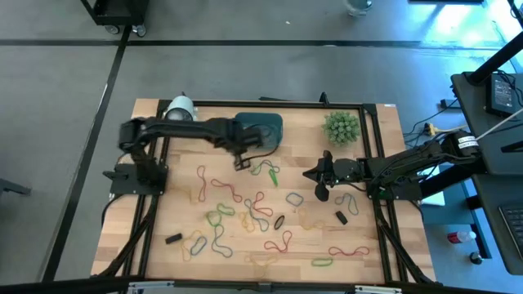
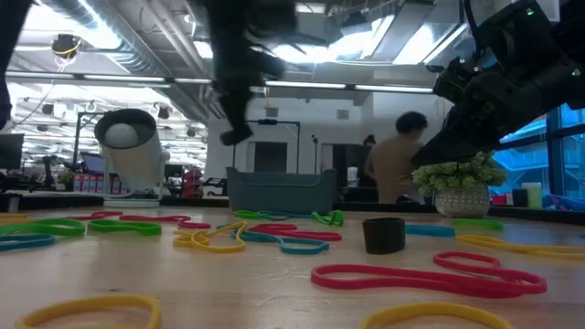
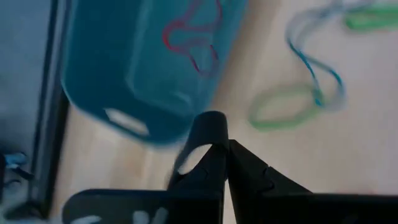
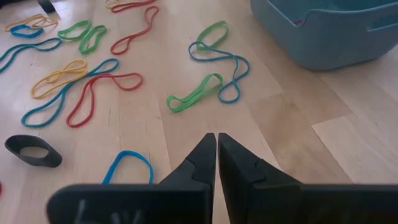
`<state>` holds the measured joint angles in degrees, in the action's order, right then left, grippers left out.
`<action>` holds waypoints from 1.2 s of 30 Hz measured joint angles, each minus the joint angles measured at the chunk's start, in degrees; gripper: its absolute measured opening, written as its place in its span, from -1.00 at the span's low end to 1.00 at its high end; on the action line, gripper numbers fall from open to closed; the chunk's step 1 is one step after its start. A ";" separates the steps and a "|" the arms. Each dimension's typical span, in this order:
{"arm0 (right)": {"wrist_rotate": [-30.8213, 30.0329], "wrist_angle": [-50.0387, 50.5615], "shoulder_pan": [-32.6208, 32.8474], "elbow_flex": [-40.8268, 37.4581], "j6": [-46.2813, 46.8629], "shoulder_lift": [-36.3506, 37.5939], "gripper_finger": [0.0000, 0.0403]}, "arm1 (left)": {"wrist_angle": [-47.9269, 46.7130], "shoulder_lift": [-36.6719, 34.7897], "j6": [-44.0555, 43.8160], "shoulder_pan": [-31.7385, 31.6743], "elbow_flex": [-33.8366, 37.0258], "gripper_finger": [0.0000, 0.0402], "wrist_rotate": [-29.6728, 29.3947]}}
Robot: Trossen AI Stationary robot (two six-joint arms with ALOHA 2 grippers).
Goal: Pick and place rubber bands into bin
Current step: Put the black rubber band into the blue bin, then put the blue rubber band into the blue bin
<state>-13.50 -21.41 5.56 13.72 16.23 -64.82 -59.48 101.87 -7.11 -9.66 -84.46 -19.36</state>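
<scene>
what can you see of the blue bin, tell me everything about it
The bin is a small teal-blue rectangular tub with rounded corners, plastic by its look, with a slot-like handle cutout in its end wall. It stands upright on the wooden table, toward the far edge, between a white cylinder and a spiky green plant. A red rubber band lies inside it. The left gripper, shut on a black rubber band, hangs beside its near edge, not touching it. Loose bands lie on the table just in front.
</scene>
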 joint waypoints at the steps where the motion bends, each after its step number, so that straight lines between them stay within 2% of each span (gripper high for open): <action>1: 0.00 0.00 0.00 0.00 0.00 0.00 -0.89 | 0.25 2.10 1.65 -0.84 -2.23 -0.98 -0.32; 6: 0.00 -0.02 0.00 0.00 0.00 0.00 -0.89 | 2.06 12.35 9.04 -4.84 -12.84 -0.98 -0.43; 10: 0.00 -0.02 0.00 0.00 0.00 0.00 -0.89 | 2.88 19.59 11.77 -7.94 -19.66 -0.98 0.61; 14: 0.00 -0.02 0.00 0.00 0.00 0.00 -0.89 | 2.75 25.60 11.75 -10.54 -23.75 -0.98 4.28; 18: 0.00 -0.02 0.00 0.00 0.00 0.00 -0.89 | 2.71 29.54 10.94 -12.32 -24.86 -0.96 5.97; 24: 0.00 -0.01 -0.02 0.00 0.00 0.00 -0.89 | 2.35 30.49 9.75 -13.43 -24.61 -0.73 8.92; 30: 0.00 0.00 -0.02 0.00 0.00 0.00 -0.89 | 1.97 29.04 9.38 -13.23 -24.50 -0.46 9.00; 36: 0.00 0.07 -0.02 0.00 0.07 0.00 -0.89 | 0.03 27.20 9.97 -12.91 -24.44 -0.33 9.16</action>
<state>-13.50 -21.34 5.54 13.72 16.29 -64.82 -59.45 129.07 2.87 -22.57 -108.90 -10.20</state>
